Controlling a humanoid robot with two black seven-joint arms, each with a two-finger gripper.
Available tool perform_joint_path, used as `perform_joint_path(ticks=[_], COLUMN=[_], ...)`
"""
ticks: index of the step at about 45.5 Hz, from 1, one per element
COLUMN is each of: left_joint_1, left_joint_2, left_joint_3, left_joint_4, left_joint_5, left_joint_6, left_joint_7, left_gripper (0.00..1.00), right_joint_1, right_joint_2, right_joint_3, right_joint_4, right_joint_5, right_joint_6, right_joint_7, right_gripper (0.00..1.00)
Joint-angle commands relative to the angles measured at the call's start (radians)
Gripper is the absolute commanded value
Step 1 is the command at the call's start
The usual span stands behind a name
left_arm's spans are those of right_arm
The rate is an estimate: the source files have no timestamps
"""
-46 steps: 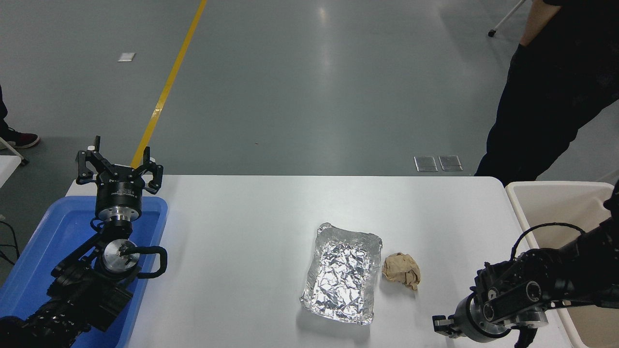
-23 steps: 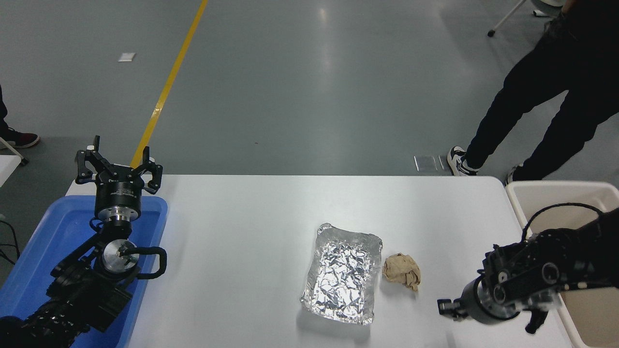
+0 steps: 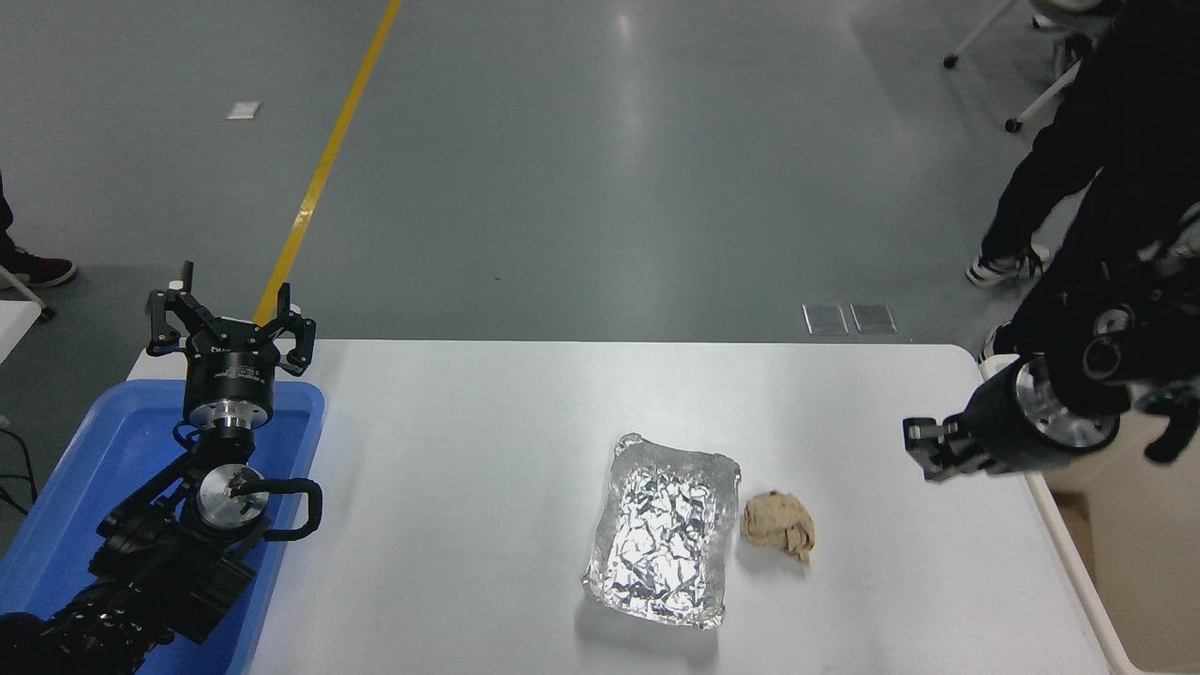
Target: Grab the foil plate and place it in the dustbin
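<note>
The foil plate [image 3: 664, 530], a crinkled silver rectangular tray, lies flat on the white table [image 3: 469, 487] right of centre. The dustbin [image 3: 1148, 562], a cream bin, stands against the table's right edge; its far part is hidden by my right arm. My right gripper [image 3: 923, 450] hangs above the table near the right edge, pointing almost straight down, well to the right of the foil plate and a little beyond it, holding nothing. My left gripper [image 3: 230, 314] is open and parked at the lower left over the blue tray.
A crumpled brown paper ball [image 3: 778, 525] lies just right of the foil plate. A shallow blue tray [image 3: 75, 497] sits at the table's left edge under the left arm. A person's legs [image 3: 1106, 159] are at the top right, beyond the table.
My right arm has risen from the table's front right corner and moved away from me, along the bin's edge. The person at the far right has stepped further away. The foil plate has not moved.
</note>
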Motion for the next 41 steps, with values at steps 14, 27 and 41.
perform_joint_path(ticks=[14,27,41], left_joint_1=[0.0,0.0,-0.002], left_joint_2=[-0.001,-0.001,-0.001], left_joint_3=[0.0,0.002,0.002], left_joint_4=[0.0,0.0,0.0], left_joint_5=[0.0,0.002,0.003], left_joint_6=[0.0,0.0,0.0], left_joint_7=[0.0,0.002,0.003], left_gripper=[0.99,0.99,0.99], right_joint_1=[0.274,0.165,0.15], right_joint_2=[0.182,0.299,0.313], right_joint_3=[0.073,0.188,0.235], right_joint_4=[0.002,-0.124,-0.219], right_joint_5=[0.095,0.268,0.267], right_joint_6=[0.183,0.2,0.297], right_joint_7=[0.003,0.006,0.005], right_gripper=[1.0,1.0,1.0])
